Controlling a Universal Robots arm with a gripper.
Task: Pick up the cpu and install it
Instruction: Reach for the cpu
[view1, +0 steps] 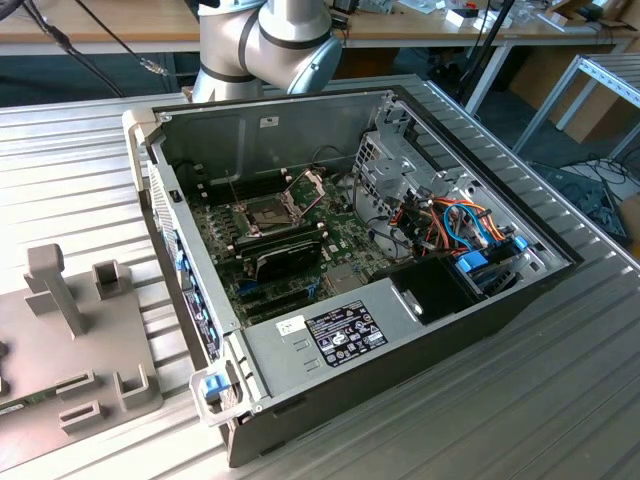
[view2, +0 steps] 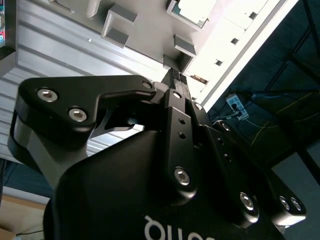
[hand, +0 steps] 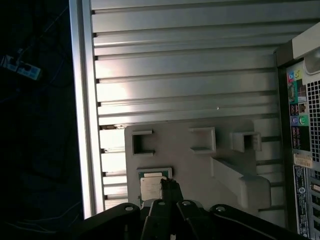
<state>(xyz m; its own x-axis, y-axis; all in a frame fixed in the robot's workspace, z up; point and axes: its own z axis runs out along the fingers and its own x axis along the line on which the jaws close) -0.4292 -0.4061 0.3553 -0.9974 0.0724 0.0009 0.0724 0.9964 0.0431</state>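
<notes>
Over the grey fixture plate (hand: 200, 170), one tool (hand: 170, 184), closed up, hangs near one cpu (hand: 149, 189).

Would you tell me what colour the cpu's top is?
The cpu is pale silver-grey, clearest in the first wrist view.

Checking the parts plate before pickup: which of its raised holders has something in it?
The holder nearest the gripper: it holds the cpu; another holder on the grey plate holds a green circuit-board stick.
</notes>
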